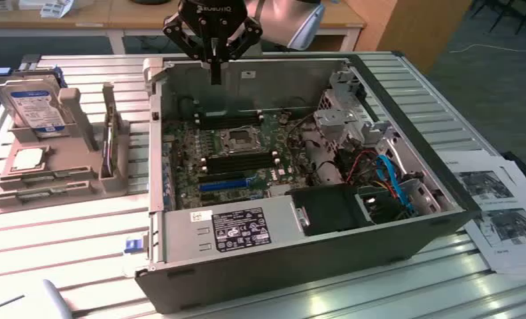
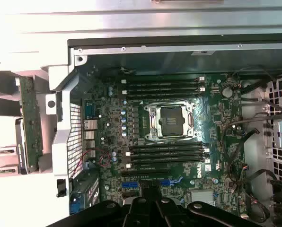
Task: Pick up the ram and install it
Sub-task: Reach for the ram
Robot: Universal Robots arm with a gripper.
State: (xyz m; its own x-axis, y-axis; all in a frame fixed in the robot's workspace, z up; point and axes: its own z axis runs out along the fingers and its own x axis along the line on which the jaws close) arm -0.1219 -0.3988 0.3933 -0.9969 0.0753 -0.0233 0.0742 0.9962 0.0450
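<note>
Claw (image 1: pixel 215 77), pinched shut and empty, hangs over the computer case's (image 1: pixel 245 256) far wall; the ram (image 2: pixel 31 123), seemingly on edge in its holder (image 1: pixel 59 179), lies to the exterior view's left, long axis left-to-right

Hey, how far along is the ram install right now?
Nothing looks done yet. The ram stands in its grey holder outside the case; the memory slots look empty. The gripper, shut and empty, hangs over the case. Pick-up and install remain.

slatted table (image 1: pixel 68 232), computer case (image 1: pixel 289 259), grey stand (image 1: pixel 59 179), papers (image 1: pixel 502 212)
</note>
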